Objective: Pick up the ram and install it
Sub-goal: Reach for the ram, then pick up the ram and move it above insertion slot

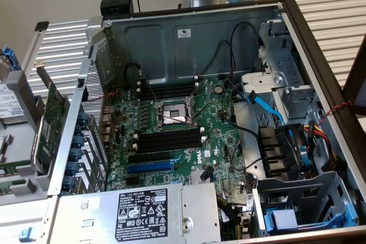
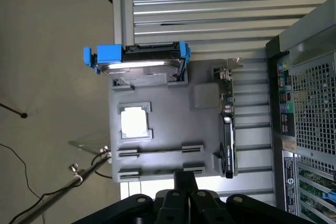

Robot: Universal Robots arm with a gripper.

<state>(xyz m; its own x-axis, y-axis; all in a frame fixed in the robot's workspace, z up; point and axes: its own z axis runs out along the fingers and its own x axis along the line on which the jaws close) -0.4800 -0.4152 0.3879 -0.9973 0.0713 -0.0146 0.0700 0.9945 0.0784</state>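
Below, the thin green ram stick (image 2: 160, 151) stands edge-on in the grey tray (image 2: 199, 95), just beside the black hand (image 2: 184, 182); whether the hand is open or closed, I cannot tell.

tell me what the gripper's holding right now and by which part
Nothing, as far as shows. In the wrist view the gripper hangs above the grey parts tray, and the ram lies in its tray holder, untouched.

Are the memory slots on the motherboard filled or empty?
Empty: the black slots beside the CPU socket hold no sticks in the exterior view.
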